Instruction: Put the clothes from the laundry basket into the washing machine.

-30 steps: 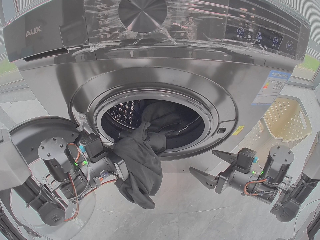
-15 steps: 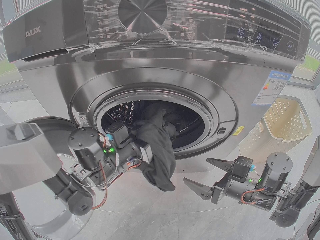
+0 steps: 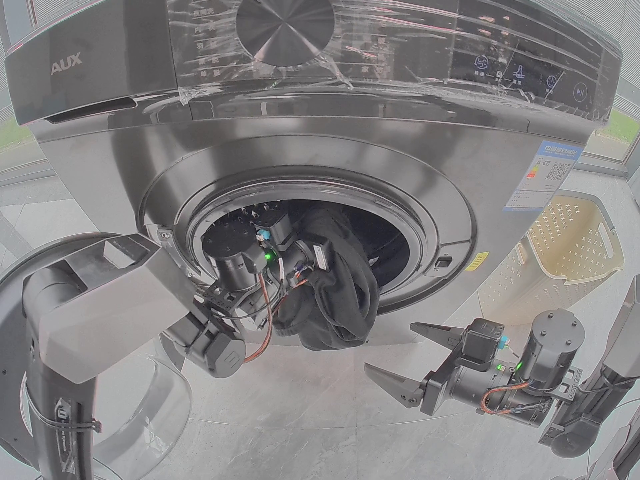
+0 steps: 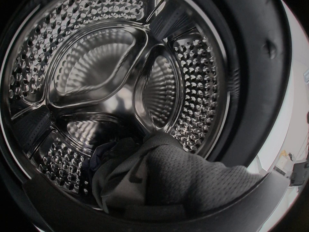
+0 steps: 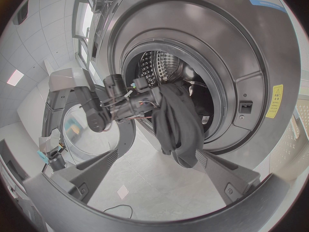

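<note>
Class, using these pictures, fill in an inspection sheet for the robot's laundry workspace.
Surface: grey tiled floor.
Job's things: washing machine, door swung open on the left; dark garment hanging over the left gripper at the opening, part reaching into the drum, part outside; laundry basket right of the machine.
Clutter: nothing seen.
Grippers: left gripper at the drum mouth, under the garment; right gripper open, empty, above the floor.
Cables: orange cables at both wrists; thin black cable on the floor.
Surroundings: white tiled ceiling, window.
</note>
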`<state>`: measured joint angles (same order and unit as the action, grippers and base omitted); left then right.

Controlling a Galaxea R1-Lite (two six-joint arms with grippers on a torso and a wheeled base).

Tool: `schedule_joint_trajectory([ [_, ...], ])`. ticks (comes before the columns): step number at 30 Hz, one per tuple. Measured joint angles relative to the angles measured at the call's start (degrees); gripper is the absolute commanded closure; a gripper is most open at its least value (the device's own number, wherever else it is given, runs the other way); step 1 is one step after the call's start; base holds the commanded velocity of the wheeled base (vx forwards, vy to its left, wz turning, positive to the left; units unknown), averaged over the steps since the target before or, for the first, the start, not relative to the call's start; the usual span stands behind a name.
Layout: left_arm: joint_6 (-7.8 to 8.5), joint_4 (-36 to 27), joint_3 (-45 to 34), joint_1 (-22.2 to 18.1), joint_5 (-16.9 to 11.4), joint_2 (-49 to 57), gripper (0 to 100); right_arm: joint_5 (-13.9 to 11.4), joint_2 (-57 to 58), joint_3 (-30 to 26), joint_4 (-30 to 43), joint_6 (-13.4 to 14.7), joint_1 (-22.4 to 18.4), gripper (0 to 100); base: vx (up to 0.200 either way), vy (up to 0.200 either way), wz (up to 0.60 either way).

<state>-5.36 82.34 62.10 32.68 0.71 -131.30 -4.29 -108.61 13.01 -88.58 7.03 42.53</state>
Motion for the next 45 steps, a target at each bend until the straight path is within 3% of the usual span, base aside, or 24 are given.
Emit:
schedule_joint_trajectory([
  [22,-1.28,-21.5,38.5,-5.7,6.1,-13.3,100,0.0,-1.5,-0.1,0.0,0.2,0.1,0,0.000,0.000,0.00],
  [23,-1.52,-22.3,39.5,-6.0,6.5,-13.8,0,0.0,-1.5,-0.1,0.0,0.2,0.1,0,0.000,0.000,0.00],
  [29,-4.29,-24.0,40.1,-6.2,7.3,-14.9,0,0.0,-1.7,0.0,0.0,0.2,0.2,0,0.000,0.000,0.00],
  [32,-4.86,-24.6,37.9,-5.9,7.5,-14.6,0,0.0,-1.7,0.0,0.0,0.2,0.1,0,0.000,0.000,0.00],
  [38,-5.47,-26.4,29.5,-3.7,6.4,-12.4,0,0.0,-1.7,0.0,0.0,0.2,0.1,0,0.000,0.000,0.00],
  [45,-5.28,-27.6,21.7,-0.6,2.6,-10.3,0,0.0,-1.7,0.0,0.0,0.1,0.2,0,0.000,0.000,0.00],
])
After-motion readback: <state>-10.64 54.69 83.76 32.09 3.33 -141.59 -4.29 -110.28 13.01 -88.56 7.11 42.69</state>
